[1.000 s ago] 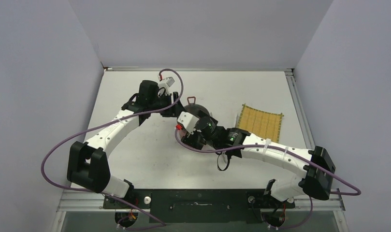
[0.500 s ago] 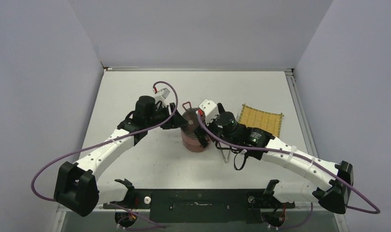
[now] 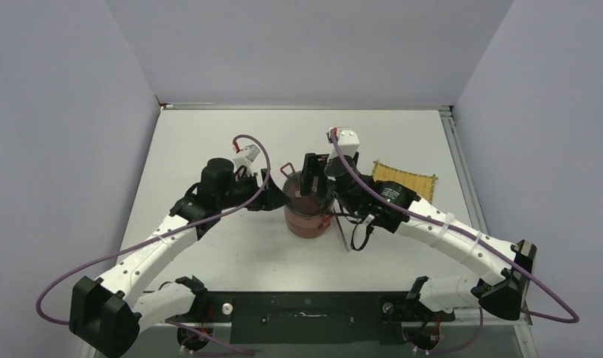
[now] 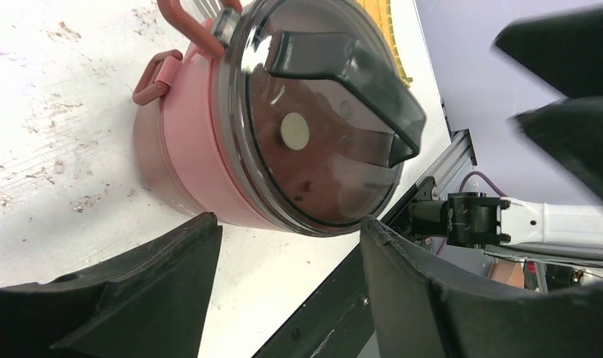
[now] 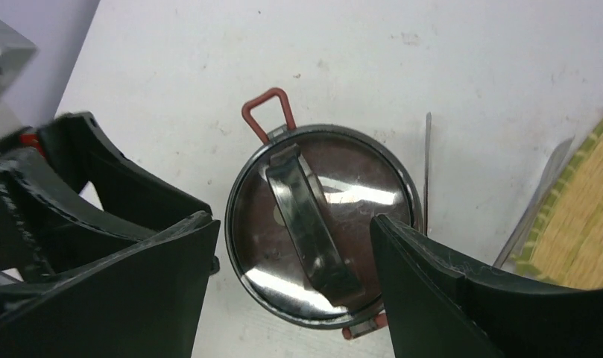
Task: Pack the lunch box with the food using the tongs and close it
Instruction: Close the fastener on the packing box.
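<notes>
At the near edge a black rail carries both arm bases, the lowest parts cut off by the frame. Towards mid-table the lunch box stands upright, its pink-red body closed under a clear, dark-rimmed lid crossed by a black bar handle. Tint and glare hide whatever lies beneath the lid.

The left gripper sits level with the lid at the box's left flank, jaws parted wide and gripping nothing. Whether its fingers touch the wall cannot be told. The right gripper hangs over the lid, jaws spread wider than the handle, empty.

Just right of the box lie the tongs. One slim arm shows plainly and the rest runs under the right finger, so the joined end is unseen. Beyond them a yellow woven mat is partly covered by the right arm.

The white table is scuffed and speckled. Pale lilac-grey walls close it in on three sides.
</notes>
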Controlling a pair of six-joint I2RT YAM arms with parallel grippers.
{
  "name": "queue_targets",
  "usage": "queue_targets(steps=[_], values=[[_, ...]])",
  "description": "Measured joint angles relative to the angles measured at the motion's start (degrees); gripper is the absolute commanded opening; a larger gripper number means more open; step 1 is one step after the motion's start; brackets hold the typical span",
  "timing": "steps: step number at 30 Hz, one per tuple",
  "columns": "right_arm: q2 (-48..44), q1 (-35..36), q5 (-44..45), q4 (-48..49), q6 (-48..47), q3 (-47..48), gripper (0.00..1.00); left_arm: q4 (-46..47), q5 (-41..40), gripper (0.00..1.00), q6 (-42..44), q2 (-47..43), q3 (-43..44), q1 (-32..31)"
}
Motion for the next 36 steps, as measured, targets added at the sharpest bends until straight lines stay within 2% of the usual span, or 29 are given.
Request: queue_targets(steps=[2, 8, 14, 18, 20, 27, 36], values=[[0.59, 1.92, 3.17, -2.73, 4.24, 0.17, 0.74, -2.89, -0.72, 0.74, 1.29, -0.85, 1.84, 0.37], [1.75, 6.08, 8.61, -8.52, 12.79, 0.17, 0.72, -9.09, -2.27, 0.74, 6.75, 2.32, 12.11, 4.26], [4.37, 8.13, 13.03, -10.88, 16.74, 0.20, 0.74, -10.01, -1.97, 0.74, 8.63, 5.27, 14.27, 9.35], [6.95, 9.73, 16.04, -12.17, 17.55, 0.28, 0.63, -10.05, -1.60, 0.74, 8.81, 5.79, 14.05, 10.73], [8.20, 10.21, 17.55, -12.48, 17.18, 0.28, 0.54, -9.88, -1.18, 0.75, 8.90, 5.88, 13.99, 11.26], [8.76, 10.27, 20.59, -12.35, 12.90, 0.26, 0.35, -9.51, -0.94, 0.75, 10.16, 6.82, 13.14, 12.31], [9.07, 9.60, 19.63, -8.07, 0.42, -0.59, 0.33, -9.27, -0.94, 0.75, 10.91, 7.17, 11.87, 13.11]])
